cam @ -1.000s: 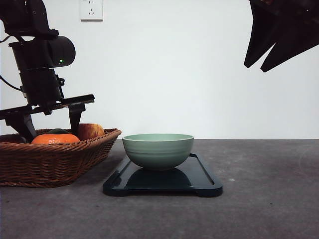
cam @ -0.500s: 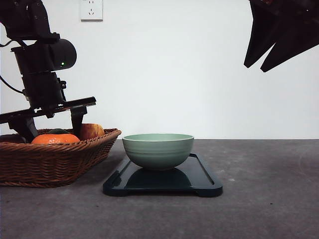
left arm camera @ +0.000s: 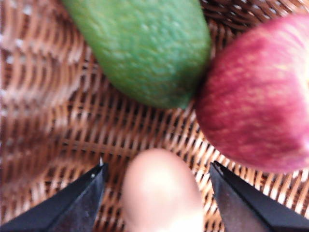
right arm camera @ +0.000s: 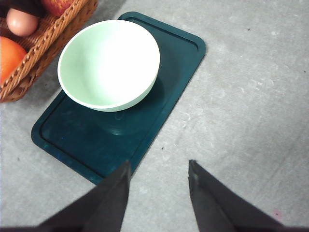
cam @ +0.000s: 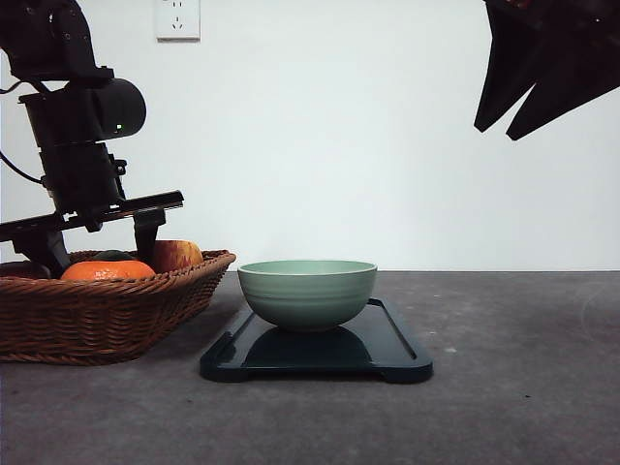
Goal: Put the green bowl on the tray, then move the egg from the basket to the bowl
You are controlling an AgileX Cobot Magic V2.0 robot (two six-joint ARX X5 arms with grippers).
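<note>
bowl [cam: 307, 292] sits on tray [cam: 387, 347] on table [cam: 504, 387] | egg [left arm camera: 161, 191] lies in basket [cam: 97, 315] beside apple [left arm camera: 256, 96] and green fruit [left arm camera: 145, 46] | left claw [left arm camera: 159, 193] spread apart either side of egg, not touching | right claw [right arm camera: 158, 193] spread apart, holding nothing, above the table

The matte black left arm [cam: 79, 126] has a boxy body, a rounded cylindrical joint housing bearing a small green light, a thin black cable at its side, and a flat crossbar carrying two short black fingers [cam: 147, 231]. In the left wrist view the black left gripper [left arm camera: 159, 193] has tapered, wedge-shaped fingertips. The black right gripper [right arm camera: 159, 195] likewise has two plain, pointed, angular fingers.
</note>
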